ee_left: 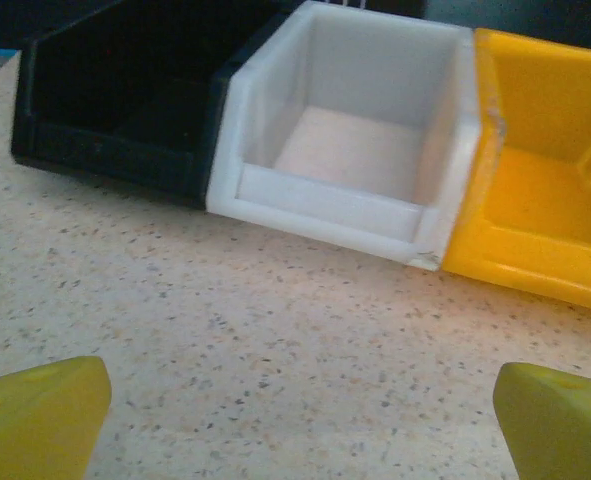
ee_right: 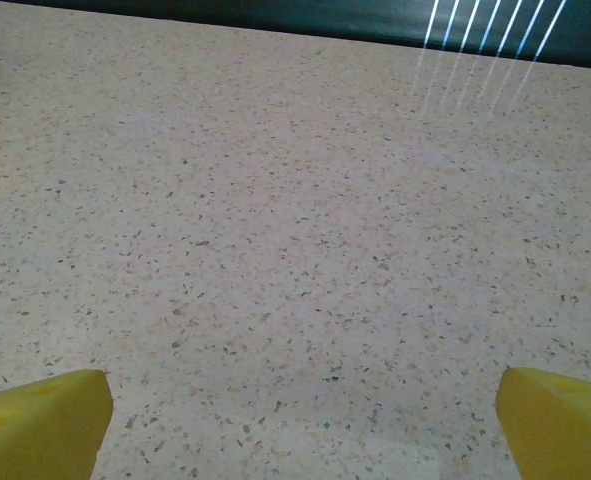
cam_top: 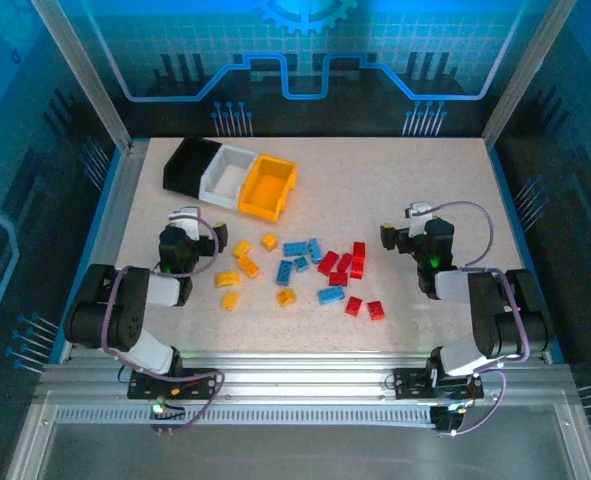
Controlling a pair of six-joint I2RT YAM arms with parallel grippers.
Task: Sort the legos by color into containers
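Note:
Several legos lie scattered mid-table: yellow-orange ones [cam_top: 247, 266] to the left, light blue ones [cam_top: 295, 248] in the middle, red ones [cam_top: 344, 263] to the right. The containers stand in a joined row at the back left: black bin [cam_top: 190, 165] [ee_left: 105, 110], white bin [cam_top: 225, 175] [ee_left: 345, 190], yellow-orange bin [cam_top: 267, 187] [ee_left: 545, 200]. All three look empty. My left gripper [cam_top: 183, 218] [ee_left: 303, 410] is open over bare table, left of the yellow bricks and facing the bins. My right gripper [cam_top: 413, 218] [ee_right: 303, 415] is open over bare table, right of the red bricks.
The speckled tabletop [cam_top: 375, 180] is framed by a raised blue border [cam_top: 113, 215] and metal posts [cam_top: 80, 70]. Open room lies at the back right, beyond the right gripper.

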